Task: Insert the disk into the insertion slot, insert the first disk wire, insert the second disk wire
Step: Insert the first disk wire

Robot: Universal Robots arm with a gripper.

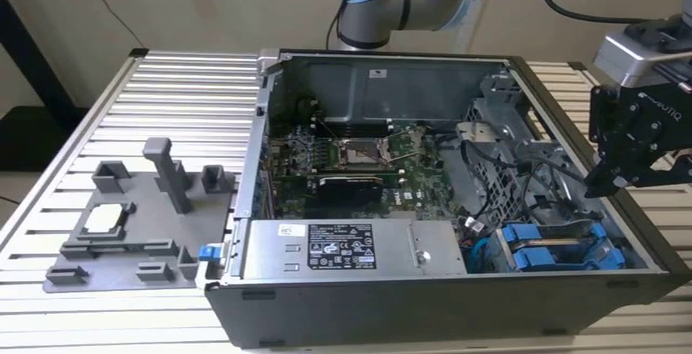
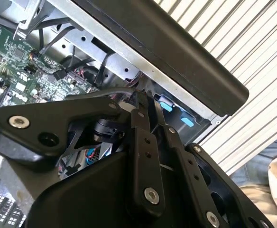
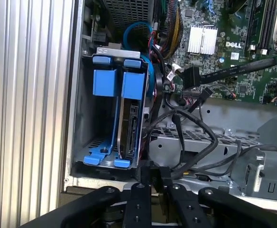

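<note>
The disk (image 3: pixel 128 124) stands in its blue carrier inside the insertion slot (image 3: pixel 83 109), the grey drive cage, beside a second blue carrier (image 3: pixel 104 83). In the exterior view the blue carrier fronts (image 1: pixel 556 250) show at the case's near corner on the exterior view's right. My gripper (image 1: pixel 599 184) hovers above the case's edge on that side, a short way from the cage. Its fingers (image 3: pixel 143 183) are pressed together, and a black disk wire (image 2: pixel 105 90) ends at their tips. That wire (image 3: pixel 148 142) loops away beside the cage. In the second wrist view the gripper (image 2: pixel 147 98) is shut.
A grey power-supply box (image 1: pixel 346 249) lies along the case's near side, with the motherboard (image 1: pixel 346 155) behind it. Loose black cables (image 3: pixel 209 142) hang over the metal bracket next to the cage. A grey fixture plate (image 1: pixel 135 224) sits on the slatted table at the exterior view's left.
</note>
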